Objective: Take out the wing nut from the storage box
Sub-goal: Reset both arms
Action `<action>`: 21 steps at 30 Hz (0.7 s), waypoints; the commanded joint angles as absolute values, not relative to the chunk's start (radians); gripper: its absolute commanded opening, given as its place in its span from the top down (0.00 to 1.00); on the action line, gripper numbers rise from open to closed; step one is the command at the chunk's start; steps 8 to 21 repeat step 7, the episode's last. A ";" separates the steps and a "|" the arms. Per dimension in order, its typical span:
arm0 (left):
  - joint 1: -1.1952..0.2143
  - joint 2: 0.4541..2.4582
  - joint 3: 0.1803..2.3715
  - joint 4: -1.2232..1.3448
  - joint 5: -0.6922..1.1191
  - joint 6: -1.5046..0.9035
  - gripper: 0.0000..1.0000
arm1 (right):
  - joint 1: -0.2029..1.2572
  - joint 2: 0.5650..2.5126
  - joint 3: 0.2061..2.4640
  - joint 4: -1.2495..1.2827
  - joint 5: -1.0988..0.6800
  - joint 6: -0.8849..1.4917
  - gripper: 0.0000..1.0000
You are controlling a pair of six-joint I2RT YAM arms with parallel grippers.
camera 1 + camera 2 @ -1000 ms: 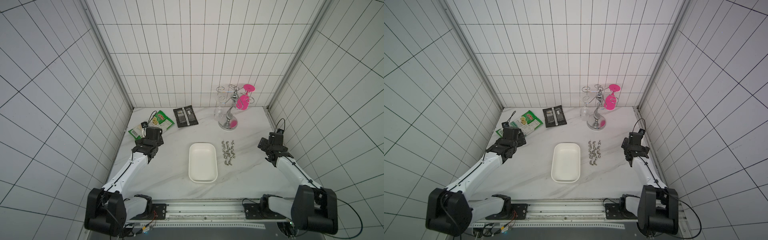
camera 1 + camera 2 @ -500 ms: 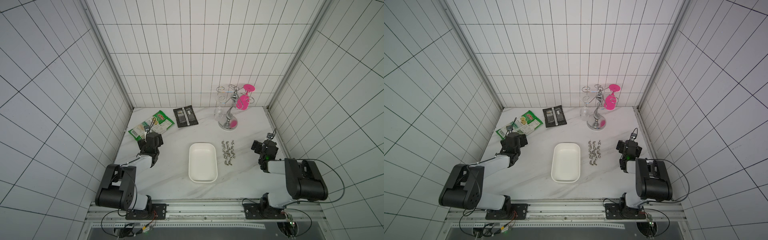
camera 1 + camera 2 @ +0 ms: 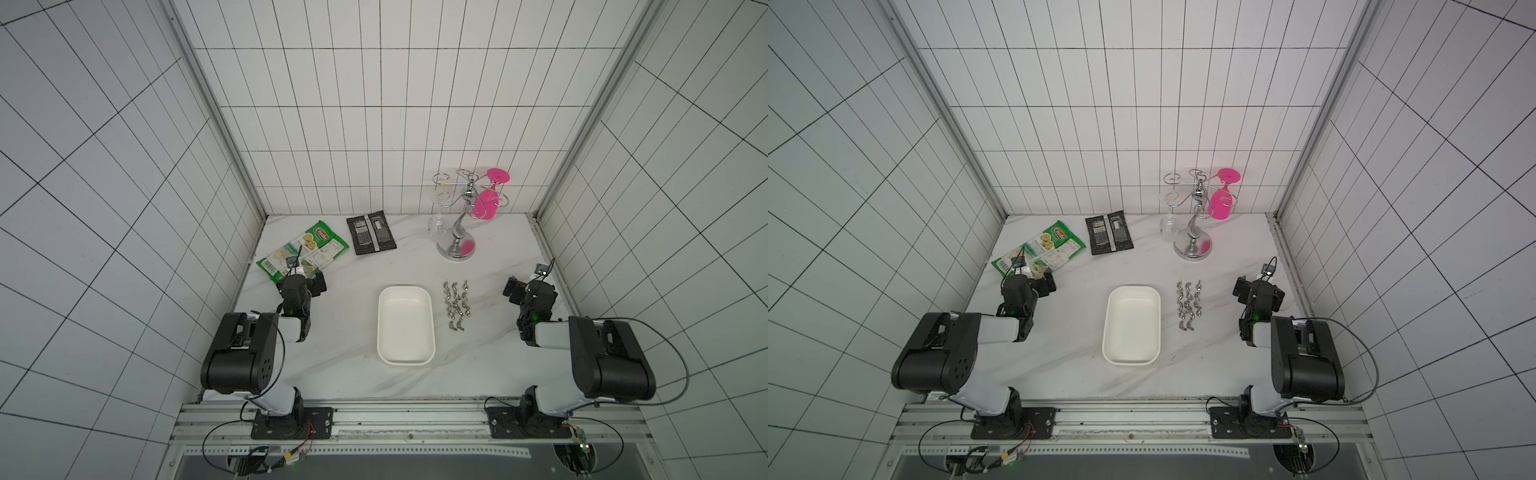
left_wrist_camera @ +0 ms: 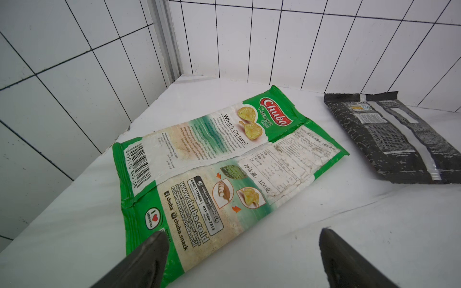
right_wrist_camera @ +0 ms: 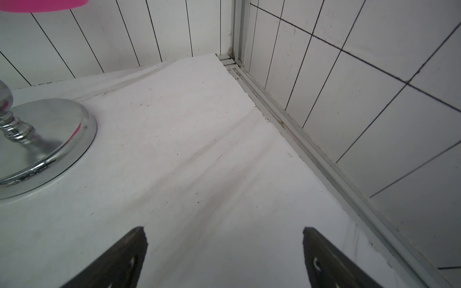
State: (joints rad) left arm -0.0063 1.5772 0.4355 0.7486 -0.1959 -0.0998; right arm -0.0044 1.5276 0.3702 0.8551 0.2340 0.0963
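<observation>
Ahead of your right gripper (image 5: 224,228): bare table (image 5: 199,149), with rack base (image 5: 42,139) ahead-inboard and wall rail (image 5: 311,152) outboard. Inboard, wing nuts (image 3: 456,307) lie before the storage box (image 3: 405,324). Your left gripper (image 4: 240,232): green packet (image 4: 212,162) directly ahead, black packet (image 4: 399,139) ahead-inboard.

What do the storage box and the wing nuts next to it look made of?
Storage box: apparently white plastic, with a smooth semi-matte finish, soft rounded corners and even colour. Wing nuts: apparently metal, silvery with bright glints; which metal cannot be told.
</observation>
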 commanded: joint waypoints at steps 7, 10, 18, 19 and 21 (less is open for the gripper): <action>0.008 1.557 0.456 0.753 -0.146 -0.097 0.02 | 0.005 1.531 0.396 0.865 0.255 0.086 0.01; 0.008 1.557 0.456 0.753 -0.146 -0.097 0.02 | 0.005 1.531 0.396 0.865 0.255 0.086 0.01; 0.008 1.557 0.456 0.753 -0.146 -0.097 0.02 | 0.005 1.531 0.396 0.865 0.255 0.086 0.01; 0.008 1.557 0.456 0.753 -0.146 -0.097 0.02 | 0.005 1.531 0.396 0.865 0.255 0.086 0.01; 0.008 1.557 0.456 0.753 -0.146 -0.097 0.02 | 0.005 1.531 0.396 0.865 0.255 0.086 0.01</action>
